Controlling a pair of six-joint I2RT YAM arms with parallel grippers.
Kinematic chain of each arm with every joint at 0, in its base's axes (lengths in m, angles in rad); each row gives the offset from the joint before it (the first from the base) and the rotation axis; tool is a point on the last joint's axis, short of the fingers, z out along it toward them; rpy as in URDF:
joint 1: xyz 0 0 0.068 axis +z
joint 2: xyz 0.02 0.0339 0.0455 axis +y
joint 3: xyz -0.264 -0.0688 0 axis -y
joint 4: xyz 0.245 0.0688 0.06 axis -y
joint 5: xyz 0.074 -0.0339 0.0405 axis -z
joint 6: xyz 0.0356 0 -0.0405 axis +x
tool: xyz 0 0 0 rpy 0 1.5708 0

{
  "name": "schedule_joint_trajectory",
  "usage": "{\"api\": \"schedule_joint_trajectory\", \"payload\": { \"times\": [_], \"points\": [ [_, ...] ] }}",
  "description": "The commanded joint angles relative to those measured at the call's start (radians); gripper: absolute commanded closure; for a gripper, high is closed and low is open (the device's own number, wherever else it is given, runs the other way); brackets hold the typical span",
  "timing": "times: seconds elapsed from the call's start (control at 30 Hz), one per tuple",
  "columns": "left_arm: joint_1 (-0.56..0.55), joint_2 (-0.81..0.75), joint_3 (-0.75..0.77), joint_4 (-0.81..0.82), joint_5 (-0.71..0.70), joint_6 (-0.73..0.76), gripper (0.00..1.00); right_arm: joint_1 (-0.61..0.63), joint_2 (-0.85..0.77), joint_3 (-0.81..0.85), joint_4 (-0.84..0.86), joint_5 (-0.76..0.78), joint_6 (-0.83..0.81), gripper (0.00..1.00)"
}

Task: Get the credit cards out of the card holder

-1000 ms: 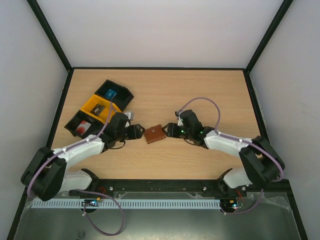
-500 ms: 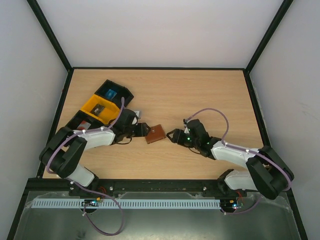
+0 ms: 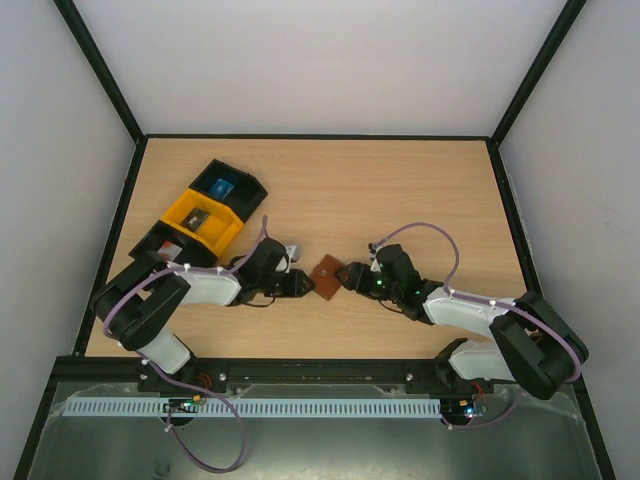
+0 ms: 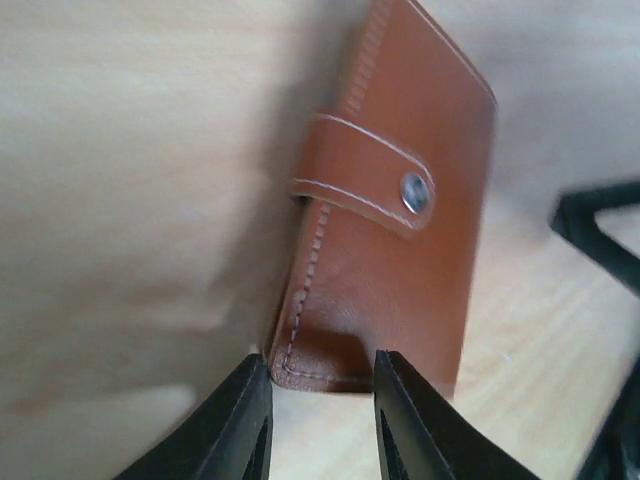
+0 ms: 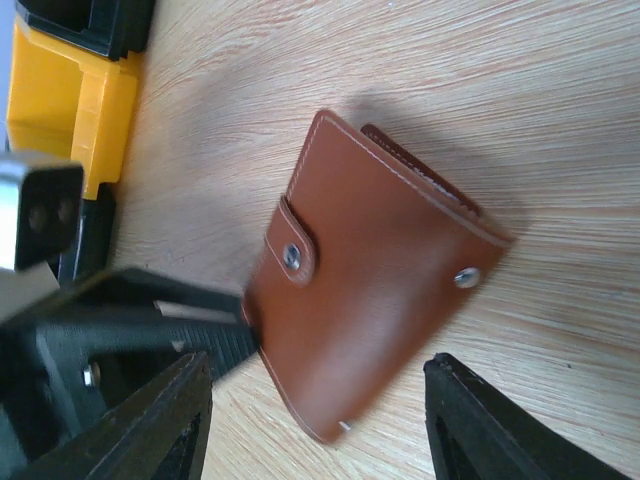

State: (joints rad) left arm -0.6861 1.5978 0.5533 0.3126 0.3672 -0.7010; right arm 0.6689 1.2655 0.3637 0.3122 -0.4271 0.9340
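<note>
Wooden table (image 3: 400,180): bins (image 3: 205,215), closed card holder (image 3: 327,275)

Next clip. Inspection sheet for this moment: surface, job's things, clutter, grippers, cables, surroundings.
Surface: wooden table, no spills seen.
Job's things: wallet closed, snap tab fastened; cards not visible.
Clutter: yellow bin between black bins, small items inside.
Grippers: left gripper open, tips at the wallet's edge; right gripper open, wallet's corner between its fingers.
Cables: purple cables looped along both arms, off the wallet.
Surroundings: white walls, black frame; white slotted strip, circuit boards and wires in front of the table.
</note>
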Motion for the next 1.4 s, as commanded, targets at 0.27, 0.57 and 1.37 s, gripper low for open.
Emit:
{"api": "schedule_joint_trajectory", "payload": {
  "times": [0.27, 0.57, 1.37],
  "points": [
    [-0.052, -0.135, 0.01, -0.038, -0.069, -0.095, 0.58, 0.001, -0.01, -0.042, 0.063, 0.039, 0.083, 0.45],
    [-0.039, -0.032, 0.034, 0.041, 0.003, -0.043, 0.68, 0.001, 0.016, -0.093, 0.131, 0.098, 0.148, 0.46],
    [-0.059, 0.084, 0.015, 0.031, -0.022, 0.014, 0.9, 0.015, 0.181, -0.119, 0.401, 0.018, 0.239, 0.9]
  ]
}}
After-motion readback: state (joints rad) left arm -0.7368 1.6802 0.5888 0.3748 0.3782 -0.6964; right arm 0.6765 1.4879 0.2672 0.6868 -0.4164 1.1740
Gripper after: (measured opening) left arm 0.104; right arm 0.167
